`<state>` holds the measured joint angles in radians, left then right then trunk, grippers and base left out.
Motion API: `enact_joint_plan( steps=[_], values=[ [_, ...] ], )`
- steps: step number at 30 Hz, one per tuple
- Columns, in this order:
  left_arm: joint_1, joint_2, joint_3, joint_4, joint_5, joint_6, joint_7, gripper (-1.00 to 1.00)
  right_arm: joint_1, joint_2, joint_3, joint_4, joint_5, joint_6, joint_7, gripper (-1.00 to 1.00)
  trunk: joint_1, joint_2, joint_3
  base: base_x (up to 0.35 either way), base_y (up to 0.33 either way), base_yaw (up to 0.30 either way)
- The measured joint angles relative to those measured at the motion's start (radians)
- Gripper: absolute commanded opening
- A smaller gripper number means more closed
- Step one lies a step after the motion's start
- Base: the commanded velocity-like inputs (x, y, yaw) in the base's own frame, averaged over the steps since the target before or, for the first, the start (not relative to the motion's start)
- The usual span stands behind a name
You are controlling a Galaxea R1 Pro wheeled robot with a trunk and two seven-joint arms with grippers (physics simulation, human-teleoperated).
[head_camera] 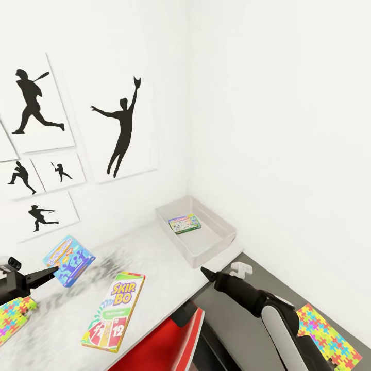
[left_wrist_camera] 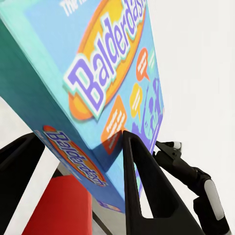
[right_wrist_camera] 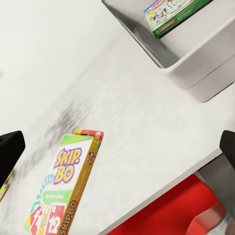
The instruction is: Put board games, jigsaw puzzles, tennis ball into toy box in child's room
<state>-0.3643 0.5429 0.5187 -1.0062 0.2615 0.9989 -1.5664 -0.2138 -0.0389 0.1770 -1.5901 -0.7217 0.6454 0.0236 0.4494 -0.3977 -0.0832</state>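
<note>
From the head camera, the left gripper (head_camera: 51,272) is holding a blue Balderdash box (head_camera: 68,259) tilted above the pale table (head_camera: 154,257), its fingers closed on the box's lower corner. The SKIP-BO box (head_camera: 114,311) is lying flat on the table near the front edge, and the grey toy box (head_camera: 196,230) is sitting in the far corner with a green-edged game box (head_camera: 184,223) inside it. The right gripper (head_camera: 206,271) is hanging over the table's front edge beside the red chair (head_camera: 165,345); from here its opening cannot be told. One jigsaw puzzle (head_camera: 14,318) is lying by the left arm, another (head_camera: 327,337) on the dark lower unit (head_camera: 242,301).

At the left wrist, two black fingers (left_wrist_camera: 139,186) are pinching the Balderdash box (left_wrist_camera: 93,83).

At the right wrist, the fingertips (right_wrist_camera: 10,149) are standing wide apart at the frame's edges, gripping nothing, over the SKIP-BO box (right_wrist_camera: 61,193) and the toy box (right_wrist_camera: 196,63).
</note>
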Motion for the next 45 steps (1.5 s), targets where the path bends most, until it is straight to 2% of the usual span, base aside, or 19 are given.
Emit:
enact_joint_plan(
  steps=[24, 27, 29, 31, 33, 34, 35, 36, 37, 39, 41, 45],
  values=[
    [0.000, -0.004, -0.002, -0.001, -0.002, -0.002, 0.000, -1.00, 0.000, 0.000, -0.006, 0.000, -0.009, 0.001, 0.000, 1.00, 0.000, 0.000, 0.000, 0.000, 0.000, 0.000],
    [0.000, -0.016, -0.010, -0.002, -0.003, 0.001, 0.000, -1.00, 0.000, 0.000, -0.005, 0.000, -0.009, 0.001, 0.000, 1.00, 0.000, 0.000, 0.000, 0.000, 0.000, 0.000],
    [-0.007, -0.032, -0.035, -0.013, -0.001, 0.013, 0.000, -1.00, 0.000, -0.001, -0.008, 0.000, -0.009, 0.002, 0.000, 1.00, 0.000, 0.000, 0.000, 0.000, 0.000, 0.000],
    [-0.058, -0.043, -0.072, -0.046, 0.003, 0.027, 0.000, -1.00, -0.001, -0.006, -0.009, 0.000, -0.009, 0.002, 0.000, 1.00, 0.000, 0.000, 0.000, 0.000, 0.000, 0.000],
    [-0.171, -0.078, -0.157, -0.056, 0.003, 0.035, 0.000, -1.00, -0.002, -0.011, -0.011, 0.000, -0.009, 0.003, 0.000, 1.00, 0.000, 0.000, 0.000, 0.000, 0.000, 0.000],
    [-0.218, -0.095, -0.195, -0.040, -0.003, 0.037, 0.000, -1.00, -0.002, -0.012, -0.012, 0.000, -0.009, 0.003, 0.000, 1.00, 0.000, 0.000, 0.000, 0.000, 0.000, 0.000],
    [-0.290, -0.121, -0.243, 0.008, -0.007, 0.037, 0.000, -1.00, -0.003, -0.015, -0.016, 0.000, -0.008, 0.003, 0.000, 1.00, 0.000, 0.000, 0.000, 0.000, 0.000, 0.000],
    [-0.345, -0.141, -0.273, 0.052, -0.005, 0.037, 0.000, -1.00, -0.003, -0.016, -0.022, 0.000, -0.008, 0.004, 0.000, 1.00, 0.000, 0.000, 0.000, 0.000, 0.000, 0.000],
    [-0.373, -0.150, -0.286, 0.078, -0.009, 0.038, 0.015, -1.00, -0.003, -0.016, -0.025, 0.000, -0.009, 0.004, 0.000, 1.00, 0.000, 0.000, 0.000, 0.000, 0.000, 0.000],
    [-0.480, -0.183, -0.315, 0.184, -0.013, 0.037, 0.092, -1.00, -0.003, -0.017, -0.041, 0.000, -0.009, 0.006, 0.000, 1.00, 0.000, 0.000, 0.000, 0.000, 0.000, 0.000],
    [-0.583, -0.210, -0.328, 0.282, -0.012, 0.037, 0.166, -1.00, -0.003, -0.017, -0.055, 0.000, -0.010, 0.009, 0.001, 1.00, 0.000, 0.000, 0.000, 0.000, 0.000, 0.000],
    [-0.733, -0.296, -0.338, 0.408, -0.011, 0.041, 0.311, -1.00, -0.003, -0.017, -0.067, 0.000, -0.011, 0.011, 0.002, 1.00, 0.000, 0.000, 0.000, 0.000, 0.000, 0.000]
  ],
)
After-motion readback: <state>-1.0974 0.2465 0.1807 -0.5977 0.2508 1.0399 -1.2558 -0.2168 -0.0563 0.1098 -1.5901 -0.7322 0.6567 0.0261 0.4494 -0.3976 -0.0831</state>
